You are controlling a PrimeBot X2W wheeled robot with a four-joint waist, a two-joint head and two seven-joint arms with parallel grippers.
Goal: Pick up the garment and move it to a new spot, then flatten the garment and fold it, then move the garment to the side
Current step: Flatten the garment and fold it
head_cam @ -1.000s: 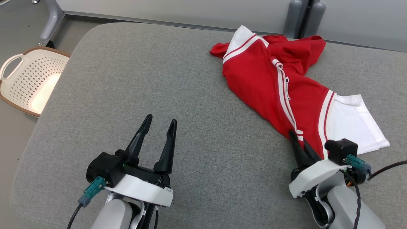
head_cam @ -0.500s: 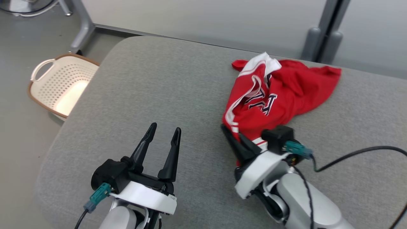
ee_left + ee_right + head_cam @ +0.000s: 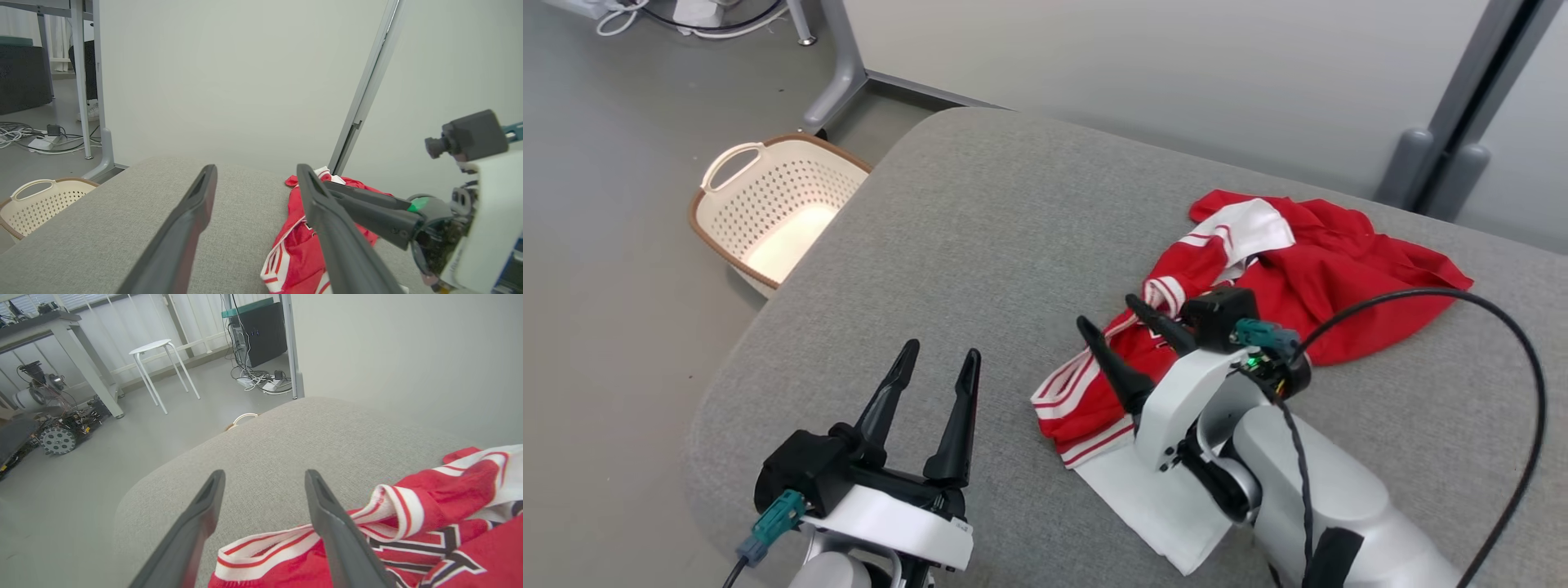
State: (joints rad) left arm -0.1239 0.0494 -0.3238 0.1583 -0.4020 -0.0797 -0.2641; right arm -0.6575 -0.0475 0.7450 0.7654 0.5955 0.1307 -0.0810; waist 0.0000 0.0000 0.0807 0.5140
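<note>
The garment [image 3: 1339,278], a red jersey with white stripes and a white panel, lies crumpled on the grey padded table [image 3: 980,245], right of centre. My right gripper [image 3: 1107,312] hovers open over its striped near-left hem, holding nothing. In the right wrist view the garment [image 3: 429,506] lies under and to the right of the open right gripper [image 3: 264,473]. My left gripper [image 3: 941,349] stands open and empty over bare table, to the garment's left. In the left wrist view the left gripper [image 3: 256,167] is spread wide, with the garment [image 3: 294,253] just beyond its right finger.
A cream perforated basket [image 3: 768,204] stands on the floor off the table's left edge. A black cable [image 3: 1503,327] loops from my right wrist above the table's right part. A wall and a grey post [image 3: 1445,163] close the far side. A white stool [image 3: 155,347] stands further off.
My right gripper, shut on the garment's hem, dragged it leftward, then opened and let it go. The garment now lies bunched. The head camera has shifted. The left gripper stayed open.
</note>
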